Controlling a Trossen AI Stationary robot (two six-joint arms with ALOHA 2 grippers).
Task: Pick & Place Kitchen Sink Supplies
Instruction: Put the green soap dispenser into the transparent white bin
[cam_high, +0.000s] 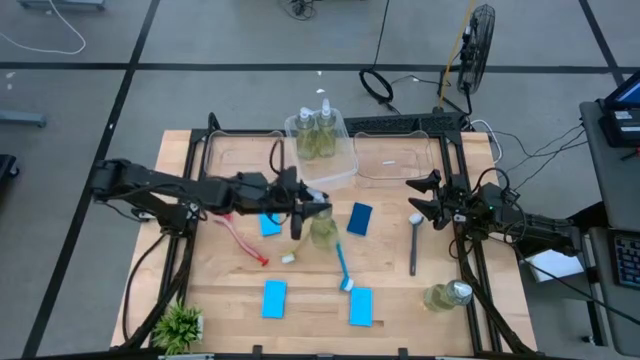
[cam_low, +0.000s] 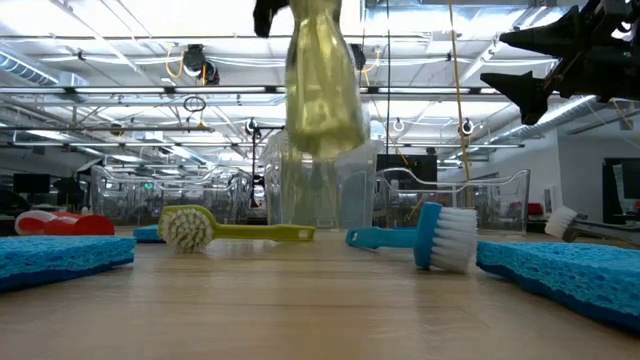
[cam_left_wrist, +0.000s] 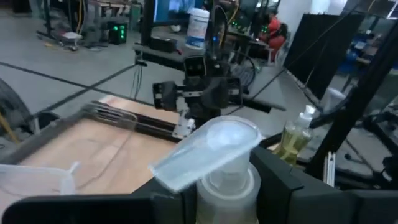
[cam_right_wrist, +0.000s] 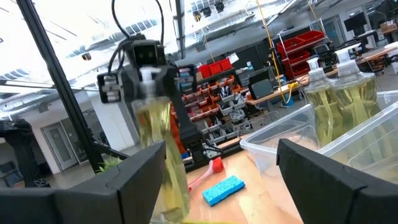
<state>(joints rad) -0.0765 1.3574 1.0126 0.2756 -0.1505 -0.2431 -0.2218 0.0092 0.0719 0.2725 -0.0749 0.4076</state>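
Note:
A clear pump bottle (cam_high: 322, 232) of yellow-green liquid hangs above the table's middle, with my left gripper (cam_high: 305, 212) shut on it. In the low view the bottle (cam_low: 322, 85) floats well above the wood. Two more bottles (cam_high: 315, 135) stand in a clear bin (cam_high: 340, 172) at the far middle. Another bottle (cam_high: 447, 295) stands at the near right. Blue sponges (cam_high: 274, 298) (cam_high: 361, 306) (cam_high: 360, 218) lie flat on the table, as do a red brush (cam_high: 245, 240), a blue brush (cam_high: 343, 265) and a dark grey brush (cam_high: 414, 245). My right gripper (cam_high: 425, 200) waits open at the right. My left gripper pinches the bottle's neck collar (cam_left_wrist: 227, 186), just under the pump head (cam_left_wrist: 211, 146), between its two fingers (cam_left_wrist: 292, 186). The fingers reach in level from the table's left side. The bottle hangs upright below them, its base (cam_low: 322, 145) lifted clear of the table.
A second clear bin (cam_high: 395, 160) stands right of the bottle bin, and a third (cam_high: 240, 150) to its left. A small green plant (cam_high: 180, 325) sits at the near left corner. A yellow-green brush (cam_low: 230, 230) lies low on the table.

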